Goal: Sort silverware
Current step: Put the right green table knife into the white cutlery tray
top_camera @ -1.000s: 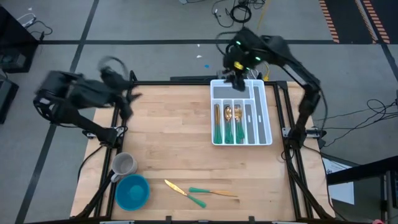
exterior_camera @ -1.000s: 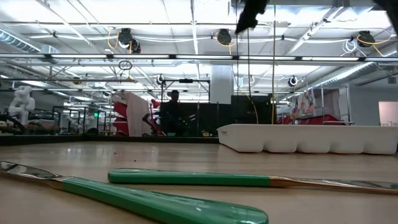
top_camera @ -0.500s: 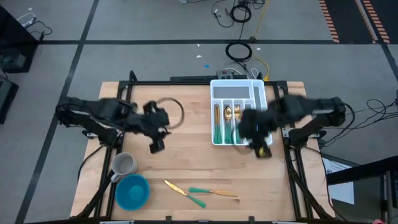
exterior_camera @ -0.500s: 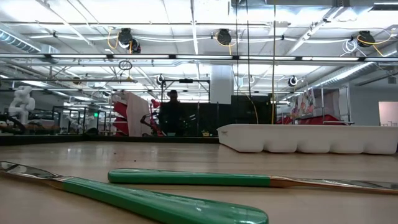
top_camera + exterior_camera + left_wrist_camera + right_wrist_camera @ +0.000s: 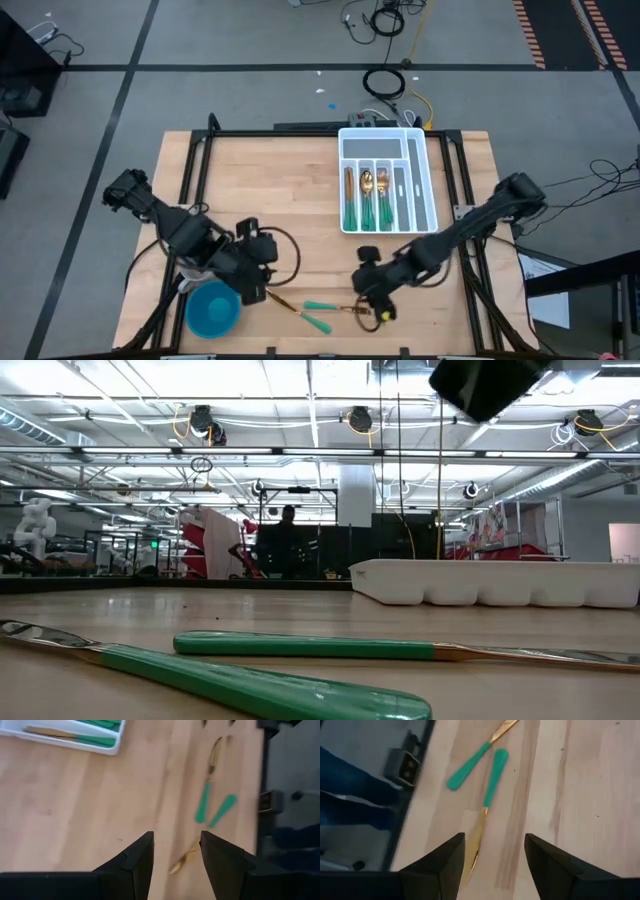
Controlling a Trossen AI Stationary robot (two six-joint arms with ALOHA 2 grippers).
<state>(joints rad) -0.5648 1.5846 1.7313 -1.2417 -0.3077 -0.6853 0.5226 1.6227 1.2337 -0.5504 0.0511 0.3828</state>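
Observation:
Two pieces of silverware with gold heads and teal-green handles lie loose on the table near its front edge: one (image 5: 300, 310) with its gold end toward the left, one (image 5: 345, 309) with its gold end toward the right. My left gripper (image 5: 262, 288) hovers open just left of them, and the first piece's gold tip (image 5: 182, 862) shows beyond its fingers. My right gripper (image 5: 368, 300) hovers open over the other piece's gold end (image 5: 475, 842). More silverware (image 5: 368, 198) lies in the white tray (image 5: 425, 180).
A grey mug (image 5: 200, 266) and a blue bowl (image 5: 212, 310) stand at the near left, close under my left arm. The white tray takes up the far right. Bare wood lies between the tray and the loose pieces. The table's front edge is close behind both pieces.
Both arms have swung toward the table's near edge and come down. My left gripper went from the far left corner to beside the loose silverware. My right gripper went from above the tray's far end, past the tray, to the loose pieces' right end. The silverware has not moved.

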